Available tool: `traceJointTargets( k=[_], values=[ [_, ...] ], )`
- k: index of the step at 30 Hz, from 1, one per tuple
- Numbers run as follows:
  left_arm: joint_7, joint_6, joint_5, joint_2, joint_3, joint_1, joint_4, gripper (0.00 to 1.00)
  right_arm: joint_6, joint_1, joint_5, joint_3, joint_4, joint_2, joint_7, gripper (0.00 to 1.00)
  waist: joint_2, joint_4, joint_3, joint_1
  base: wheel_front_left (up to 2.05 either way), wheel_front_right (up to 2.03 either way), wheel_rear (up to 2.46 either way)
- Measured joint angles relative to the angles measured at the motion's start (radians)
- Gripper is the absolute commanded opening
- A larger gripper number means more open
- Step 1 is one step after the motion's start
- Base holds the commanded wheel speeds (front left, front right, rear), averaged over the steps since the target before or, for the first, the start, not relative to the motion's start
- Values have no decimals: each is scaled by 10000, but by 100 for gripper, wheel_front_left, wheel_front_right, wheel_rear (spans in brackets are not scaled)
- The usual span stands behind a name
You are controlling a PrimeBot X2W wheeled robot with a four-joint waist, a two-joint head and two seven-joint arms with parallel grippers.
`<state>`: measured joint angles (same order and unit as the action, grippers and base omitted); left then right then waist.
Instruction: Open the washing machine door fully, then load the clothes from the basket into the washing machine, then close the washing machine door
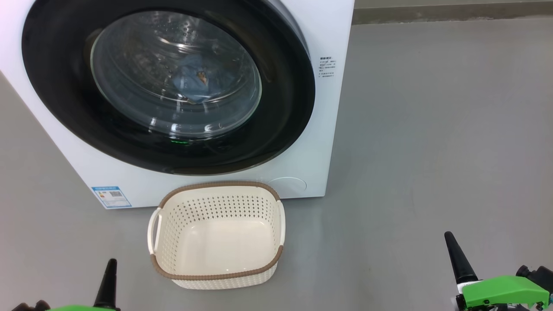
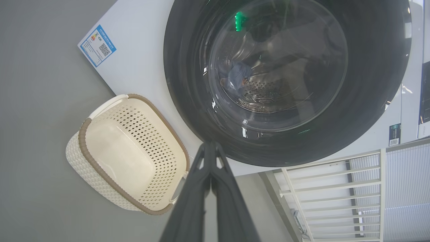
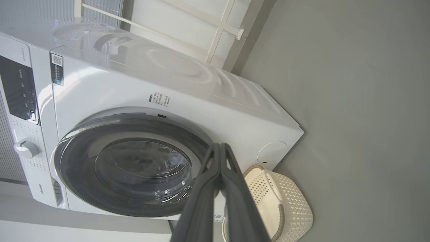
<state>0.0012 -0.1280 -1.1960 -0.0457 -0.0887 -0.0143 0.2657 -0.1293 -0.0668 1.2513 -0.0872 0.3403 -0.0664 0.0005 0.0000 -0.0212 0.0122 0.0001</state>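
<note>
On the grey floor (image 1: 432, 129), seen from the robot's head, one white front-loading washing machine (image 1: 322, 142) stands at the far left. Its top and left side are cut off by the picture's edge. At the near left, the left gripper (image 2: 211, 145) has its two dark fingers pressed together, tip to tip.

On the machine's lower left corner is one blue label (image 1: 111, 196) with a square code; its print is too small to read. The washing machine door (image 1: 56, 99), one round door with a glossy black rim, lies shut against the white front. Through its glass the clothes (image 1: 196, 82) show as a light blue bundle with an orange spot, inside the steel drum. Reflections blur them, so I cannot tell whether there is one piece or two. A small green light (image 1: 179, 141) glints on the door's lower rim.

Just in front of the machine, one cream basket (image 1: 216, 186) with a brown rim and two side handles sits upright, its bare bottom showing. To the door's upper right is one block of small black print (image 1: 327, 68), unreadable. At the near right, the right gripper (image 3: 220, 145) likewise has its two fingers closed together.
</note>
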Motion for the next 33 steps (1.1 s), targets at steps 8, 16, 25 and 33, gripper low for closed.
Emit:
traceJointTargets(
  k=[8, 16, 25, 33],
  values=[
    [190, 2, -872, 17, 4, -134, 2, 0, 0, -11, 704, -136, -111, 35, 236, 0, 0, 45, -26, 0, 0, 0, 0],
    [445, 2, -1662, 46, 8, -216, 12, 0, 0, -22, 1398, -221, -242, 58, 437, 0, 0, 91, -52, 0, 0, 0, 0],
    [711, 2, -2765, 61, 13, -360, 17, 0, 0, -40, 2368, -313, -391, 119, 732, 0, 0, 147, -84, 0, 0, 0, 0],
    [934, 2, -3473, 79, 19, -513, 29, 0, 0, -42, 3022, -422, -493, 157, 953, 0, 0, 186, -107, 0, 0, 0, 0]
  ],
)
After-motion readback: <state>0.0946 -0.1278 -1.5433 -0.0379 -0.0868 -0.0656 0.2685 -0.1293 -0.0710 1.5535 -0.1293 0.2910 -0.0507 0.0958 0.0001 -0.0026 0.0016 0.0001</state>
